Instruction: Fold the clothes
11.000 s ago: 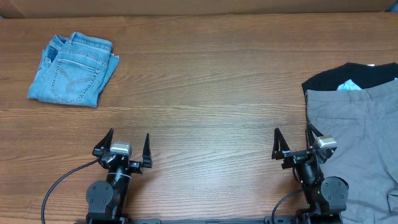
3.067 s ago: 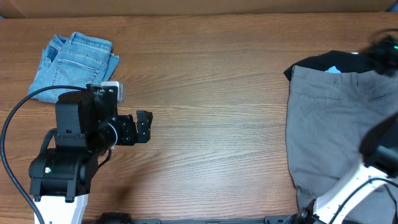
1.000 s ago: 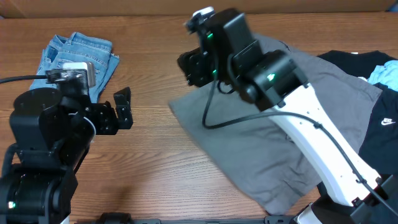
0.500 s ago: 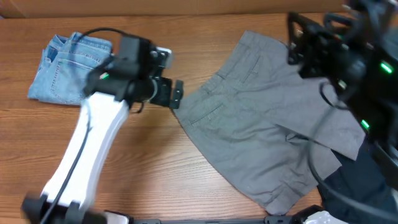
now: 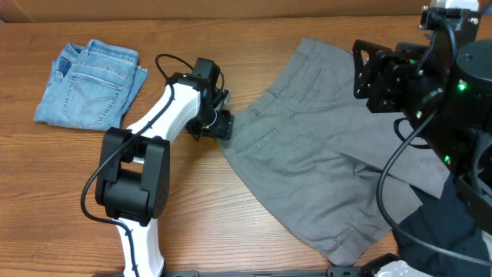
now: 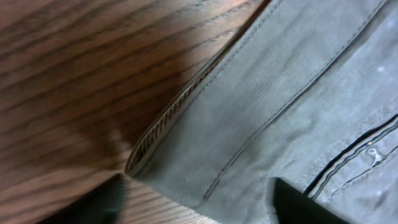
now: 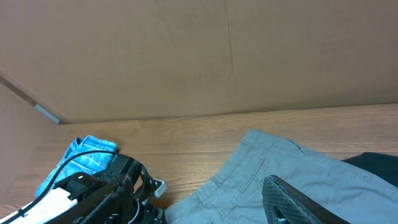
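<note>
One pair of grey shorts (image 5: 323, 161) spread on wooden table (image 5: 231, 231), left gripper (image 5: 218, 123) unclenched astride their edge, right gripper (image 5: 374, 77) raised, state indeterminate.

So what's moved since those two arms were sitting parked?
The large grey cotton shorts were dragged from the right edge to the middle and lie spread out. The left gripper has reached their corner, open around it. The folded light-blue denim hasn't moved.
</note>
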### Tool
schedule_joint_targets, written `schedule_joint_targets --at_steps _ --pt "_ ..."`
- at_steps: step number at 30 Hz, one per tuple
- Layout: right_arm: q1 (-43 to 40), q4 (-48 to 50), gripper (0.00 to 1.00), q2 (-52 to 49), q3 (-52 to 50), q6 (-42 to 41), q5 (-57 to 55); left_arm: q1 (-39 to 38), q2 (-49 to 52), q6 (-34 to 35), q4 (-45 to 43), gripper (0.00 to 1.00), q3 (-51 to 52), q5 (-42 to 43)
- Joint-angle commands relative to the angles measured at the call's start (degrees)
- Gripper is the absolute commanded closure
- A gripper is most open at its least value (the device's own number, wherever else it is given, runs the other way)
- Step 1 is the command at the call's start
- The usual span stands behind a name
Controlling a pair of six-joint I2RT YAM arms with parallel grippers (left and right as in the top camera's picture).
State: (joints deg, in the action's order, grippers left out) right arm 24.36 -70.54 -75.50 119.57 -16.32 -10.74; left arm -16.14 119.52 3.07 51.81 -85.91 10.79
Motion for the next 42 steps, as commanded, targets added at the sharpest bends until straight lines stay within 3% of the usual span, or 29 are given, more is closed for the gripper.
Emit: schedule_joint_targets --at_steps 1,2,3,8,15,17,18,21,27,29,35,37,38,39,41,42 --pt "-0.4 -0.2 0.30 -0.3 0.1 -0.2 -0.5 0.0 1.7 0.8 0.3 0.73 -0.5 1.3" --pt "-0.4 -0.3 0.30 -0.4 0.1 -0.2 -1.5 0.4 1.9 1.3 1.3 0.92 -0.5 0.2" --pt "-0.4 -0.3 0.30 -0.4 0.1 -0.2 -2.1 0.6 1.9 1.7 1.8 0.96 -0.5 -0.5" --pt "-0.6 -0.5 0.30 -0.4 0.1 -0.2 -3.8 7.0 0.6 10.4 9.4 0.96 -0.5 -9.6" --pt "-3.1 -3.1 0.30 -0.9 0.1 -0.3 -3.8 26.6 -11.1 12.1 15.5 0.95 -0.5 -14.4" --pt "-3.9 -3.4 0.30 -1.2 0.1 -0.3 -3.8 31.6 -14.8 11.0 16.1 0.87 -0.5 -13.6" --pt "-4.3 -3.4 0.30 -1.4 0.1 -0.3 -3.8 34.1 -16.8 10.6 16.9 0.74 -0.5 -12.6" --pt "-6.0 -3.5 0.29 -2.9 0.1 -2.0 -3.0 37.6 -21.2 8.6 19.1 0.51 -0.5 -11.9" --pt "-7.1 -2.9 0.27 -4.1 0.1 -2.0 -1.8 31.2 -25.2 -2.5 14.4 0.44 -0.5 0.0" --pt "-7.1 -2.7 0.27 -4.0 0.1 -2.0 -1.2 24.7 -23.9 -5.4 9.4 0.56 -0.5 1.5" --pt "-7.1 -4.7 0.27 -4.0 0.1 -4.0 0.5 11.4 -14.8 -11.5 -2.1 0.75 -0.5 1.5" --pt "-7.1 -5.4 0.26 -4.0 0.1 -4.3 0.5 9.3 -11.9 -13.7 -4.1 0.70 -0.5 1.4" --pt "-7.1 -6.3 0.26 -4.0 0.1 -5.3 0.6 8.0 -9.8 -14.3 -5.7 0.56 -0.5 1.2" --pt "-7.1 -7.2 0.26 -4.0 0.1 -5.4 0.6 7.1 -8.1 -14.4 -7.1 0.49 -0.5 1.2" --pt "-7.1 -8.3 0.26 -4.0 0.1 -6.4 0.5 6.0 -5.6 -14.5 -8.8 0.49 -0.5 1.1" --pt "-7.1 -8.9 0.26 -4.0 0.1 -6.5 0.7 5.5 -3.9 -14.5 -10.4 0.56 -0.5 -0.2"
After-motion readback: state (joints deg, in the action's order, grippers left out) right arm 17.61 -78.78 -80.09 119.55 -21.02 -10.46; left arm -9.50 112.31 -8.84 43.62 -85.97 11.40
